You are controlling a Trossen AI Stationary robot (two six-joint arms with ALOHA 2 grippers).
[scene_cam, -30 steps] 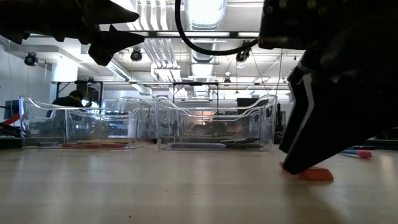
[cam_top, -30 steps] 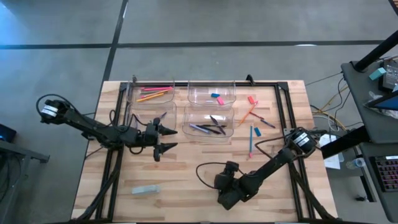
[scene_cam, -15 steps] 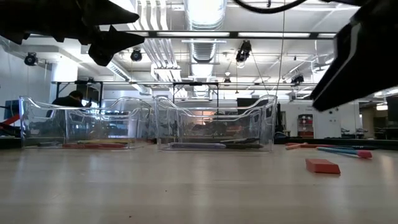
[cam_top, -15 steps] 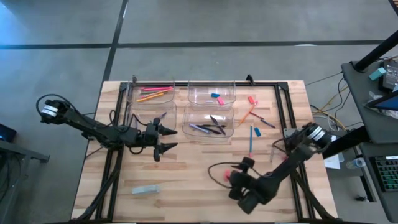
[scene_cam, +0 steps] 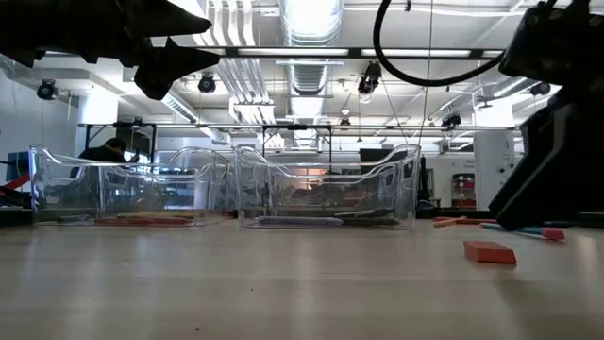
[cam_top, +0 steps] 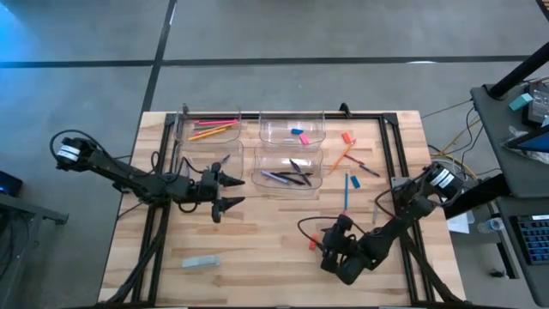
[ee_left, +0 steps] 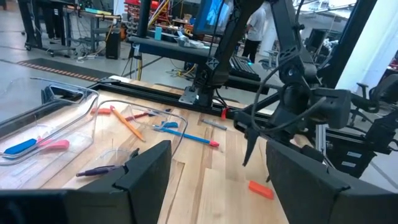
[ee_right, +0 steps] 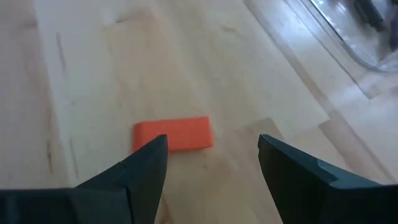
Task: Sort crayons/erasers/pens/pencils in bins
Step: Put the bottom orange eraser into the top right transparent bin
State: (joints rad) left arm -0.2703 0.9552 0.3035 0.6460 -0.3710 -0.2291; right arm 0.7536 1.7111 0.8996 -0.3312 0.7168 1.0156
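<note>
A red eraser [ee_right: 174,135] lies flat on the table near the front, right of the middle [cam_top: 312,244]; it also shows in the low view [scene_cam: 490,252]. My right gripper [ee_right: 211,168] is open just above and behind it [cam_top: 328,242], touching nothing. My left gripper [cam_top: 233,190] is open and empty, held above the table beside the four clear bins. The bins hold pencils [cam_top: 210,127], erasers [cam_top: 296,133] and pens [cam_top: 287,176]; the near left bin [cam_top: 206,159] holds one dark stick.
Loose pencils, a pen and crayons [cam_top: 347,167] lie on the table right of the bins. A grey-green block [cam_top: 200,261] lies near the front left. A black frame [cam_top: 390,146] runs along the table's sides and back.
My right gripper, which stood down on the table at the red eraser, has risen and gone toward the table's right edge, then come part of the way down again beside the eraser. The eraser stays flat on the table.
</note>
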